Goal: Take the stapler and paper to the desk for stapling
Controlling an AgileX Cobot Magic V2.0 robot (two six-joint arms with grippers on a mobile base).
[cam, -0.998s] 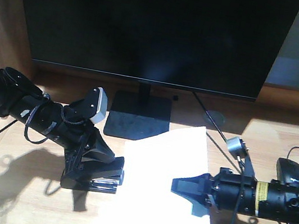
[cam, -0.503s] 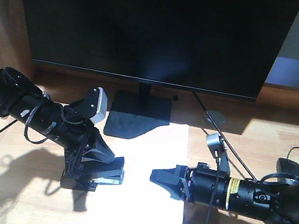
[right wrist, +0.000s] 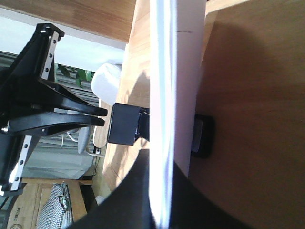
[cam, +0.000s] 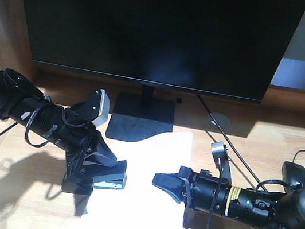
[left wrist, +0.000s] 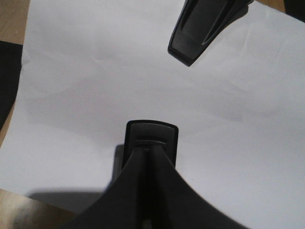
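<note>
Stapling step in hand; left gripper (cam: 109, 176) jaws clenched on stapler (cam: 109, 181), its mouth over the paper (cam: 138, 205) edge; right gripper (cam: 166, 182) jaws pinch the sheet above the tabletop (cam: 276, 140); next, likely a squeeze.

Office workstation
Light wood-grain desk (cam: 287, 142) carries a large black monitor (cam: 154, 28) on a square base (cam: 140, 119), cables, white paper (cam: 138, 205), stapler (cam: 108, 180)
</note>
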